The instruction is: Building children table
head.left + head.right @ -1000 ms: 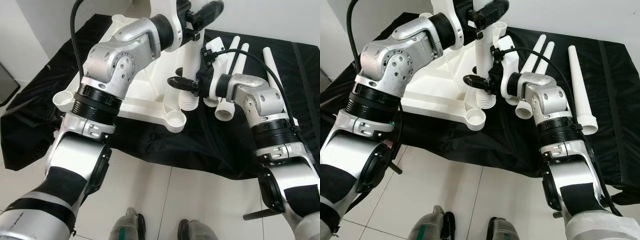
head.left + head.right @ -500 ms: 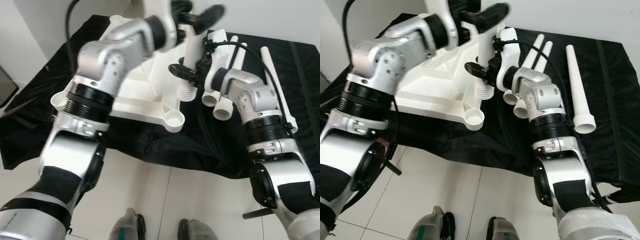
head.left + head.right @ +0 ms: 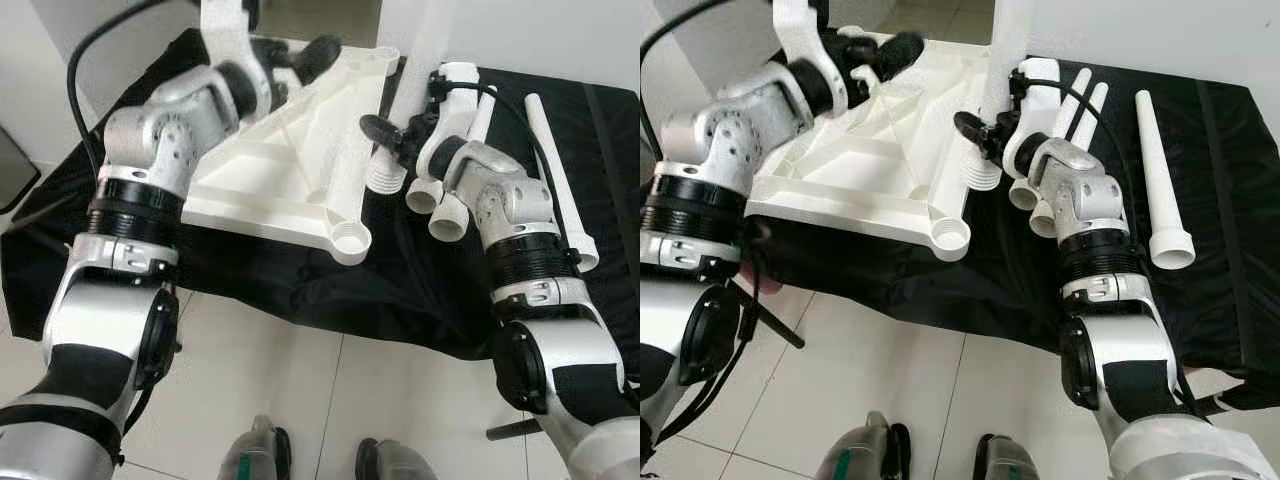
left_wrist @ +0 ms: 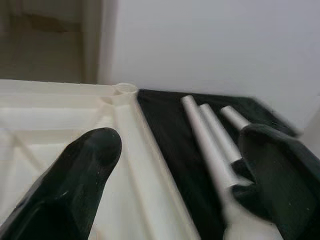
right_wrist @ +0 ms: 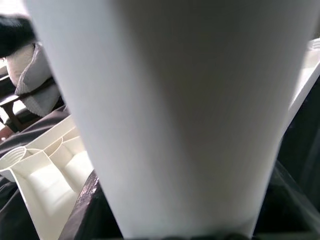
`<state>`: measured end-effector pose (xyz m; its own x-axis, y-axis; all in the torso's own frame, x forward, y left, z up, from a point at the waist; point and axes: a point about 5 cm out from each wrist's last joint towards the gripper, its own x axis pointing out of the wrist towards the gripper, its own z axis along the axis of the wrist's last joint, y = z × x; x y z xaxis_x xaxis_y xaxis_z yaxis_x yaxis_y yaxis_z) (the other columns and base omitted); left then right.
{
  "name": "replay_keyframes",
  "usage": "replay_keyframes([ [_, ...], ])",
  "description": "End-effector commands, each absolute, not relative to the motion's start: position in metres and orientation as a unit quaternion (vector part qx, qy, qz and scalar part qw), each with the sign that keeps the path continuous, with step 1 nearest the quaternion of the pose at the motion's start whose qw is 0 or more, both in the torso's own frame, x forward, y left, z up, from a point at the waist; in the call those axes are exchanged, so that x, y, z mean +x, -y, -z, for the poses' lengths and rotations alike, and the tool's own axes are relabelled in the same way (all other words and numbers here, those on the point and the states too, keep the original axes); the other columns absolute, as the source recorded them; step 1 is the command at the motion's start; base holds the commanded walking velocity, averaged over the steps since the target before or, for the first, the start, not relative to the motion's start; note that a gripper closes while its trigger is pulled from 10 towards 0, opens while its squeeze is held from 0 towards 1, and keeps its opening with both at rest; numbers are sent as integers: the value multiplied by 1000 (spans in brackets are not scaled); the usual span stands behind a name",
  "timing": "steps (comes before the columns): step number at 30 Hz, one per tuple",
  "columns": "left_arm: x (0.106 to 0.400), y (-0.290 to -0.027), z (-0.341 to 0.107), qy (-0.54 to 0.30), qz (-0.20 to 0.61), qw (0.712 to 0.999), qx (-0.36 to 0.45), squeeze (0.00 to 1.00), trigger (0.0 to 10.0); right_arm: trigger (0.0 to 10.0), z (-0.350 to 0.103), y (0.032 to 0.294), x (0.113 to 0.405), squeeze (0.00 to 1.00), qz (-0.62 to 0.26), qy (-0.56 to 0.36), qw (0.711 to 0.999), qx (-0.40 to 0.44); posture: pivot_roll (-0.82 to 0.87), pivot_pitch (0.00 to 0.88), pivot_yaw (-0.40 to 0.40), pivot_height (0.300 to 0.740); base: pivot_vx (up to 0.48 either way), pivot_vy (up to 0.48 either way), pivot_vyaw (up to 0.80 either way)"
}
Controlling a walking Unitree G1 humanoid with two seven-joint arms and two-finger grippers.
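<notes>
The white table top [image 3: 290, 170] lies upside down on a black cloth [image 3: 420, 280], with a round corner socket [image 3: 350, 240] at its near edge. My right gripper [image 3: 383, 132] is shut on a white table leg [image 3: 995, 110] and holds it nearly upright. The leg's ribbed end [image 3: 383, 180] hangs just above the table top's right edge, behind the socket. In the right wrist view the leg [image 5: 170, 115] stands between the fingers. My left gripper [image 3: 305, 55] hovers open over the far part of the table top, its fingers [image 4: 75, 185] apart with nothing between them.
Three more white legs [image 3: 555, 170] lie on the cloth to the right, two of them [image 3: 445, 205] just beside my right forearm. A pale wall stands behind. My feet [image 3: 260, 455] are on the tiled floor, where a black rod [image 3: 515, 430] lies at the right.
My left gripper has come off the top of the upright leg and swung left over the table top. The right gripper still holds the leg, now leaning slightly to the right.
</notes>
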<state>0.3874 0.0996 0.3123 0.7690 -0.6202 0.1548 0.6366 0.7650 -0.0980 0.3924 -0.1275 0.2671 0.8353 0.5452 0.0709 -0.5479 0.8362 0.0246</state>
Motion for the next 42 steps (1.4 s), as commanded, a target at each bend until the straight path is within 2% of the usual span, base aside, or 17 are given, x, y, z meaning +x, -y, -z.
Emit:
replay_keyframes([
  [1,393,-111,-291,35,314,948,-38,0,10000,10000,-268,132,391,0,-279,43,959,30,6,98,73,740,0,0,0],
  [6,397,-119,-262,7,291,957,16,0,10000,10000,-266,136,389,0,-275,59,959,28,4,90,71,740,0,0,0],
  [8,392,-120,-236,-15,323,943,71,0,10000,10000,-264,142,387,0,-266,69,961,29,1,83,73,740,0,0,0],
  [11,390,-120,-221,-37,341,936,77,0,10000,10000,-263,145,386,0,-262,70,962,32,0,82,73,740,0,0,0],
  [14,386,-123,-183,-96,345,925,126,0,10000,10000,-261,150,385,0,-251,73,965,35,-4,77,75,740,0,0,0],
  [18,382,-118,-170,-103,361,916,140,0,10000,10000,-262,153,384,0,-248,80,965,39,-14,71,75,740,0,0,0],
  [22,382,-115,-170,-98,363,917,134,0,10000,10000,-262,154,383,0,-248,83,964,39,-15,71,74,740,0,0,0],
  [24,387,-114,-179,-74,345,930,105,0,10000,10000,-261,154,379,0,-248,103,962,41,-20,67,72,740,0,0,0],
  [27,388,-114,-182,-67,340,933,101,0,10000,10000,-261,153,378,0,-248,108,962,41,-20,67,72,740,0,0,0],
  [30,397,-121,-206,-30,298,953,51,0,10000,10000,-260,152,371,0,-240,140,959,56,-21,66,70,740,0,0,0],
  [36,402,-131,-230,10,239,971,28,0,10000,10000,-252,154,365,0,-214,153,963,53,-32,76,67,740,0,0,0],
  [38,403,-144,-239,43,182,982,31,0,10000,10000,-250,160,360,0,-169,171,970,39,-33,76,67,740,0,0,0],
  [40,401,-149,-242,57,161,985,28,0,10000,10000,-249,162,358,0,-149,182,971,36,-36,86,66,740,0,0,0],
  [42,397,-159,-243,80,122,989,-3,0,10000,10000,-248,167,352,0,-119,197,972,42,-41,96,66,740,0,0,0],
])
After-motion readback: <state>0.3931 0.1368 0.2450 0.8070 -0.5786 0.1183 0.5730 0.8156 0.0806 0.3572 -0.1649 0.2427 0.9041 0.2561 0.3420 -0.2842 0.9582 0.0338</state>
